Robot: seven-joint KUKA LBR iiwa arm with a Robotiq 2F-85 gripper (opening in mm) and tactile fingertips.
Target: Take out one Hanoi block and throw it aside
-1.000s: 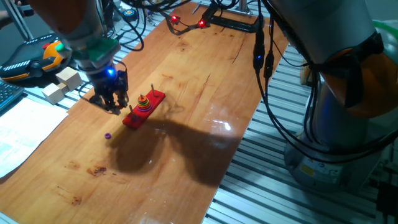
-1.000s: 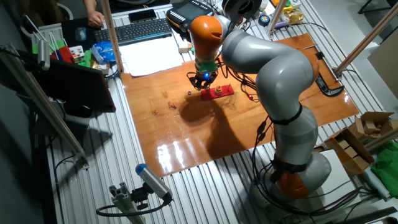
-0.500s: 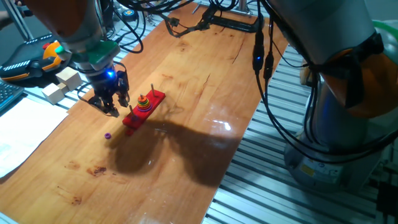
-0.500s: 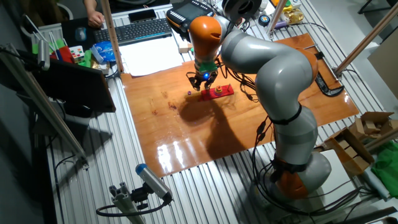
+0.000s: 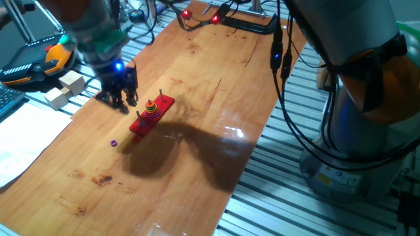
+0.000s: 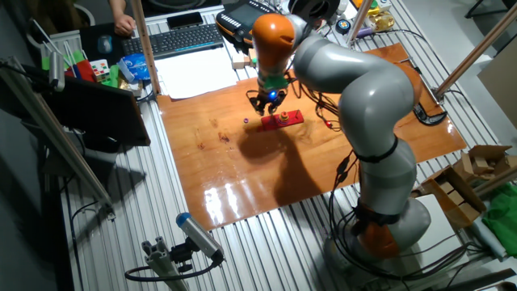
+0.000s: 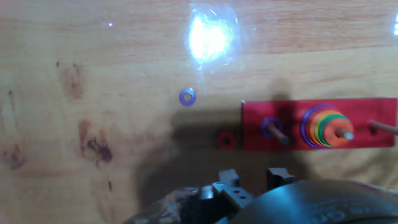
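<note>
Hand view showed the wooden bench [image 7: 93, 74] filling the frame, with the red Hanoi base [image 7: 320, 127] lying along its right side. On that base the middle peg carried a stack of coloured rings [image 7: 324, 127], and a purple ring [image 7: 272, 127] sat around the nearer peg. A small red ring [image 7: 226, 139] lay flat on the bench just beside the base's end, and a loose purple ring [image 7: 187, 96] lay farther off on bare wood. From one fixed view the fingers [image 5: 120, 98] hung above the bench beside the base; they were partly spread.
</note>
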